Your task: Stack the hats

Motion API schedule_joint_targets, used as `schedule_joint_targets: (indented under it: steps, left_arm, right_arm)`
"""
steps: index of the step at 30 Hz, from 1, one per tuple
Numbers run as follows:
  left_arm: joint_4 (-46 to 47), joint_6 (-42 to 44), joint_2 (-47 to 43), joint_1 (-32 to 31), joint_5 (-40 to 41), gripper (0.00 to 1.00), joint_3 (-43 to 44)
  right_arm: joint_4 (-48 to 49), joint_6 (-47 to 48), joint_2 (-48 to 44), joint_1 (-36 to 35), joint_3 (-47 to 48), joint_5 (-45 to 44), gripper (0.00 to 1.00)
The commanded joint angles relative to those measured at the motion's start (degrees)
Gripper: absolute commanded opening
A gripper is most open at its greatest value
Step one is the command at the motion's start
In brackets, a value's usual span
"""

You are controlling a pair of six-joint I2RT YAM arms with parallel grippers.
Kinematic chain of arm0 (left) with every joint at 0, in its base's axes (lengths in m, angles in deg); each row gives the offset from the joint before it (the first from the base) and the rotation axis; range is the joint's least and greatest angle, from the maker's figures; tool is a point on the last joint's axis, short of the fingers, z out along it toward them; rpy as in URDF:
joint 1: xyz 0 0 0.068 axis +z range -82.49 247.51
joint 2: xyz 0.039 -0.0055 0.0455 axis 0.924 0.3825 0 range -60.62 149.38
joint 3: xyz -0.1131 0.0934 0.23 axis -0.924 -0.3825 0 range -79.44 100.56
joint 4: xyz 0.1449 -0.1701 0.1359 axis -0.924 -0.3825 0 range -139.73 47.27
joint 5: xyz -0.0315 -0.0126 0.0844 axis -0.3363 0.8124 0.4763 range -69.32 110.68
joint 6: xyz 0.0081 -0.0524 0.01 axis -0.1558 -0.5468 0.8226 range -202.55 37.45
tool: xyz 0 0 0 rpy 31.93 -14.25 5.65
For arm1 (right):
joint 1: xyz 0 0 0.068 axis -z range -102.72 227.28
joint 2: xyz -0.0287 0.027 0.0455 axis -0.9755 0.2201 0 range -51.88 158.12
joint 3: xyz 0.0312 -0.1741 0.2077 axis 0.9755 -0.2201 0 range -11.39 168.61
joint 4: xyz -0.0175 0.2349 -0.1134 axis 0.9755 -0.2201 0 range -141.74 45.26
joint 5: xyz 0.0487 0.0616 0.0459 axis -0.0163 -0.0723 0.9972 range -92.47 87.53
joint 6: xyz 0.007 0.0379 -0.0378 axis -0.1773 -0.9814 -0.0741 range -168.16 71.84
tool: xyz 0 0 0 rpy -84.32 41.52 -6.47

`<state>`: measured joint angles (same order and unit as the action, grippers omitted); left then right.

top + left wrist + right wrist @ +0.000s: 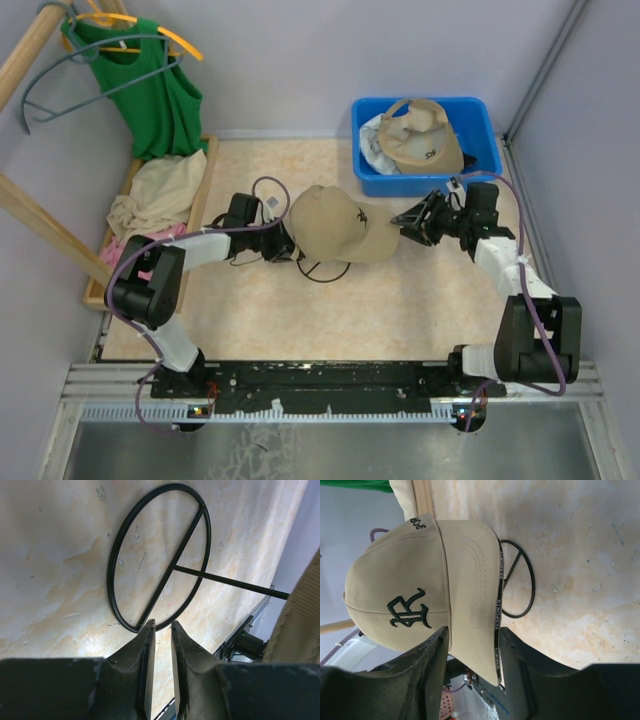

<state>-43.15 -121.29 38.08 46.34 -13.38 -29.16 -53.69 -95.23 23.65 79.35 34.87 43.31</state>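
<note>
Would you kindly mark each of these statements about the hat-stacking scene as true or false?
1. A tan cap sits over the wire stand. True.
2. The blue bin is empty. False: a second tan cap lies in it.
3. The right hand is open, its jaws on either side of the cap's brim. True.
4. The green top lies flat on the table. False: it hangs from a hanger.
5. The left hand clamps the brim. False: it is at the cap's opposite side, with nothing between its fingers.
</note>
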Motion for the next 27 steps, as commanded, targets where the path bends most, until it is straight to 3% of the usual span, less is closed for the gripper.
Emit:
schedule_joint_targets:
  steps: [1,3,19,23,27]
  left_arm:
    - [-0.11,0.91,0.04,0.12,0.41,0.25,1.01]
    - [-0.30,0.71,-0.48,0.37,0.32,0.25,0.89]
    - [-5.40,1.23,-9.60,5.61,-0.01,0.27,-1.73]
    - [-7.48,1.37,-12.03,7.04,0.09,0.29,-0.38]
    - [-11.75,3.71,-14.97,8.79,1.56,0.40,3.41]
  right_arm:
    - [2.28,1.67,1.11,0.29,3.83,-1.13,0.48]
    - [1.76,2.16,1.52,0.21,4.48,-1.55,0.52]
    - [-6.63,10.03,5.67,0.46,14.00,-7.07,0.57]
    - [-10.43,13.31,7.10,1.00,21.83,-12.09,0.58]
    - [-12.20,15.15,11.92,1.79,32.70,-18.52,0.67]
